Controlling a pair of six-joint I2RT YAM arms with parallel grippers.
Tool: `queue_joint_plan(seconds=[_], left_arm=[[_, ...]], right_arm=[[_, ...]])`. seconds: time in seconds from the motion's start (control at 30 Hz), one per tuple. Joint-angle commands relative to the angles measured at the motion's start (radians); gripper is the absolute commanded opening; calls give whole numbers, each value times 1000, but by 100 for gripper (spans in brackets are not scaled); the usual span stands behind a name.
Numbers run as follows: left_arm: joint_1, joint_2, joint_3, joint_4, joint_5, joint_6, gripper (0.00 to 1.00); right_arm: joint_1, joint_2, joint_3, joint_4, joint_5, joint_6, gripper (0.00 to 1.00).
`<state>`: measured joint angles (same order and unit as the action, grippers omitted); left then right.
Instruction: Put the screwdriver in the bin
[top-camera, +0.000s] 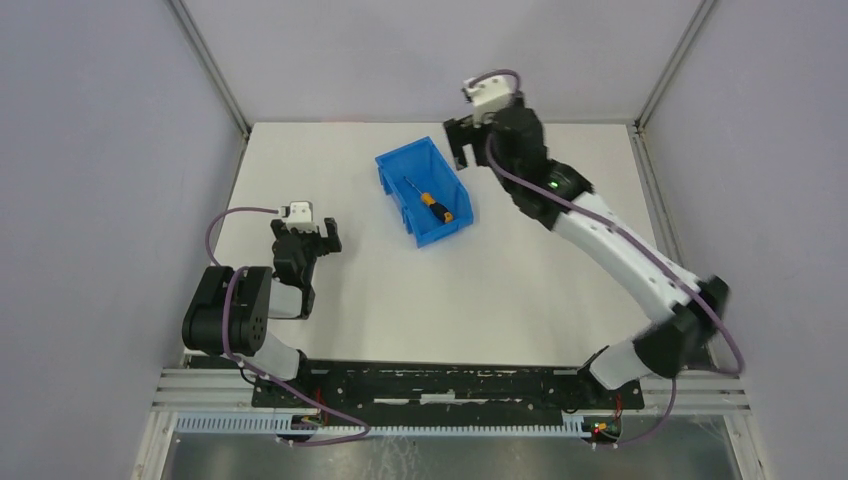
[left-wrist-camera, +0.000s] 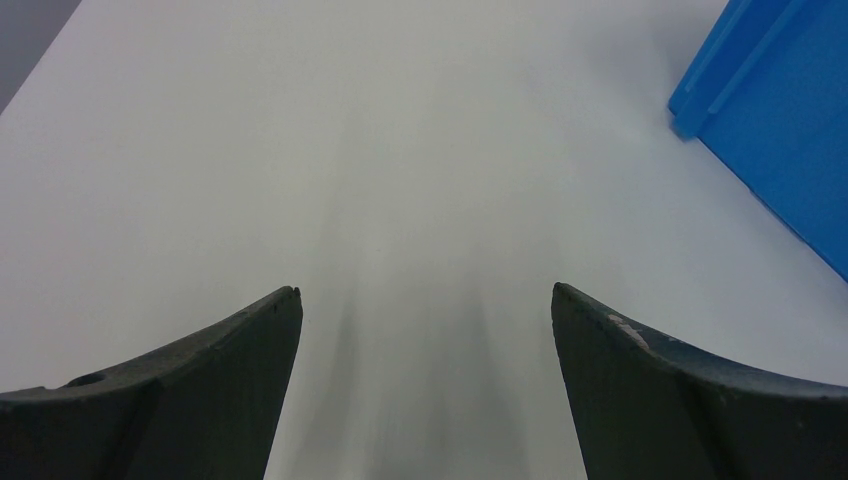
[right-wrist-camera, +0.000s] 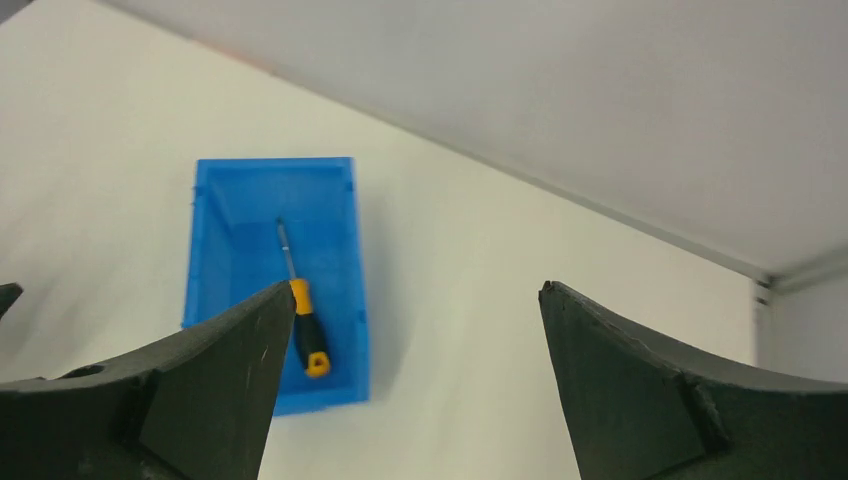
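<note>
The blue bin stands near the middle back of the white table. Inside it lies the screwdriver, its black-and-yellow handle toward the bin's near end and the thin shaft pointing away. In the right wrist view the screwdriver rests on the floor of the bin, far below. My right gripper hangs high, just right of the bin's far end, open and empty. My left gripper stands open near the table's left side, with nothing between its fingers.
A corner of the bin shows at the right edge of the left wrist view. Grey enclosure walls and metal posts surround the table. The arms' base rail runs along the near edge.
</note>
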<state>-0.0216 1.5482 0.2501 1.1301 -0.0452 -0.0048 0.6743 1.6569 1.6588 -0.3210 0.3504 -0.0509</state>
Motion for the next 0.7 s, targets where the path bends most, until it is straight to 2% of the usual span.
queue_joint_plan(seconds=[0.0,0.17,0.33,0.43,0.67], left_arm=[[5,-16,3,26,7,-20,100],[5,-16,3,25,7,-21,100],[5,-15,3,26,6,-21,100],[5,-15,3,26,6,-21,100],[5,-15,3,26,6,-21,100]], right_arm=[[-7,-317,-352,62,244,26,98],[-38,-624,-828,209,353,134,98],[-45,-719,-1152,284,424,253,98],[-44,-729,-1245,314,433,282,98],[-45,-752,-1305,402,417,249,98]])
